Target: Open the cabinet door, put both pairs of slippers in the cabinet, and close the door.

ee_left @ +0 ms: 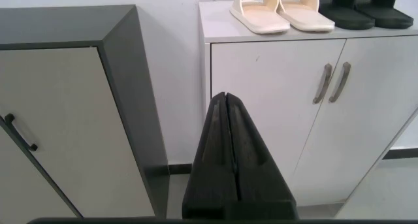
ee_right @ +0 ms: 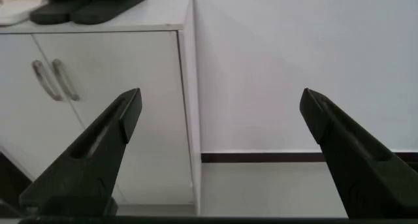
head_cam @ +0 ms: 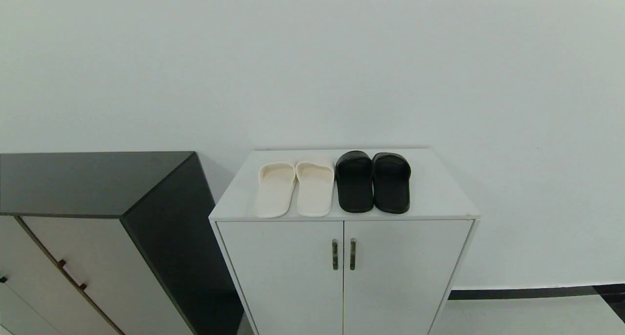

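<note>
Wall (head_cam: 312, 56), plain and pale, stands behind two pieces of furniture. On the robot's left is a dark cabinet (head_cam: 166, 237) with a black top and side and pale drawer fronts. Just beside it, in the middle, stands the white cabinet (head_cam: 288, 276), with both doors shut. On its flat top two pairs of slippers lie in a row with their toes toward the wall. The cream slippers (head_cam: 312, 191) are on the left and the black slippers (head_cam: 355, 183) are on the right, and the two pairs touch or nearly touch. The left gripper (ee_left: 226, 100) is clenched, its two dark fingers pressed flat together around nothing. It sits in front of the white cabinet's left edge and below its top, well apart from the slippers, which lie higher and farther off. The right gripper (ee_right: 221, 100) is released, with its fingers spread wide and empty. It is level with the doors, near the cabinet's right front corner, with the black slippers above it and off toward the left. Two slim upright metal handles (head_cam: 335, 254) sit side by side where the doors meet, with neither gripper touching them.
</note>
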You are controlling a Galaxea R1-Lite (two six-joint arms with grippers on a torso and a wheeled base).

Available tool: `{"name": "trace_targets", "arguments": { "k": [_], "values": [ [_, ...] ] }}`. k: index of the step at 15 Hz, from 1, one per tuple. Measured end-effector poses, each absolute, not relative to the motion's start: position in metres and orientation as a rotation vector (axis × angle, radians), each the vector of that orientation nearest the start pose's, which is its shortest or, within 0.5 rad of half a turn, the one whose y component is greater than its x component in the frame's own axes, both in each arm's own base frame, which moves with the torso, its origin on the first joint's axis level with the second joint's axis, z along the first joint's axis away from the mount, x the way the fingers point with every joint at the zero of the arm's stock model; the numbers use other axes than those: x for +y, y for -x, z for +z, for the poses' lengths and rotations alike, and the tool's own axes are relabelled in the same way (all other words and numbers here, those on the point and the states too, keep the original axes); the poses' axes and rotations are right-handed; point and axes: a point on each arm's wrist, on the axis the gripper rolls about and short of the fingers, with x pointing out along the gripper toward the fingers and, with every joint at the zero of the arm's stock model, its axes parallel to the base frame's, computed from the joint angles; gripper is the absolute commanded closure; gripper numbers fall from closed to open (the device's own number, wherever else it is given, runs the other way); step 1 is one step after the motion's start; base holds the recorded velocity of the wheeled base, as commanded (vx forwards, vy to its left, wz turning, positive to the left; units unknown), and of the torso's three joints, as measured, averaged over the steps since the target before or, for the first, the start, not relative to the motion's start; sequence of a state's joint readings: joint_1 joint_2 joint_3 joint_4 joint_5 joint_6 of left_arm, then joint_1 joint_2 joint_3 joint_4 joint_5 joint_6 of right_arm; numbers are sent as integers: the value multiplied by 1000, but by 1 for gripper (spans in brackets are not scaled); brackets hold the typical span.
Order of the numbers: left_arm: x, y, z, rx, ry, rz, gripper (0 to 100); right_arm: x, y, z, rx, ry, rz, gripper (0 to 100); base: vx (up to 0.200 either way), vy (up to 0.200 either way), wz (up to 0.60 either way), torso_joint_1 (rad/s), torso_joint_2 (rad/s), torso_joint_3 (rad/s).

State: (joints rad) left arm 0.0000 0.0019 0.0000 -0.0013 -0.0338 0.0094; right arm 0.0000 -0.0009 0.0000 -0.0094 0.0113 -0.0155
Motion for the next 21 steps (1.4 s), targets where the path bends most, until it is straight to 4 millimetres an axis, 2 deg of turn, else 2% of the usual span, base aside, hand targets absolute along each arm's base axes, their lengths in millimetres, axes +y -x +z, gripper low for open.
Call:
{"name": "trace_targets", "arguments": {
  "k": [1, 3, 6, 9, 12, 14, 17, 21],
  "values": [
    [-1, 23, 76, 0, -10, -34, 100, 1, 24, 81, -36, -19, 23, 0, 0, 0, 0, 0, 0, 0],
    [-1, 23, 76, 0, -25, -37, 100, 2, 32, 110, -113, -103, 121, 0, 0, 0, 0, 0, 0, 0],
    [-1, 23, 76, 0, -35, -40, 100, 7, 26, 130, 15, -124, 334, 0, 0, 0, 0, 0, 0, 0],
    [-1, 23, 76, 0, -39, -40, 100, 9, -6, 147, 144, -68, 447, 0, 0, 0, 0, 0, 0, 0],
    [-1, 23, 76, 0, -40, -41, 100, 17, -54, 172, 210, -115, 515, 0, 0, 0, 0, 0, 0, 0],
    [-1, 23, 76, 0, -40, -41, 100, 37, -83, 186, 212, -150, 554, 0, 0, 0, 0, 0, 0, 0],
    [-1, 23, 76, 0, -40, -41, 100, 83, -119, 196, 256, -151, 567, 0, 0, 0, 0, 0, 0, 0],
    [-1, 23, 76, 2, -40, -42, 100, 153, -179, 207, 283, -147, 438, 0, 0, 0, 0, 0, 0, 0]
  ]
}}
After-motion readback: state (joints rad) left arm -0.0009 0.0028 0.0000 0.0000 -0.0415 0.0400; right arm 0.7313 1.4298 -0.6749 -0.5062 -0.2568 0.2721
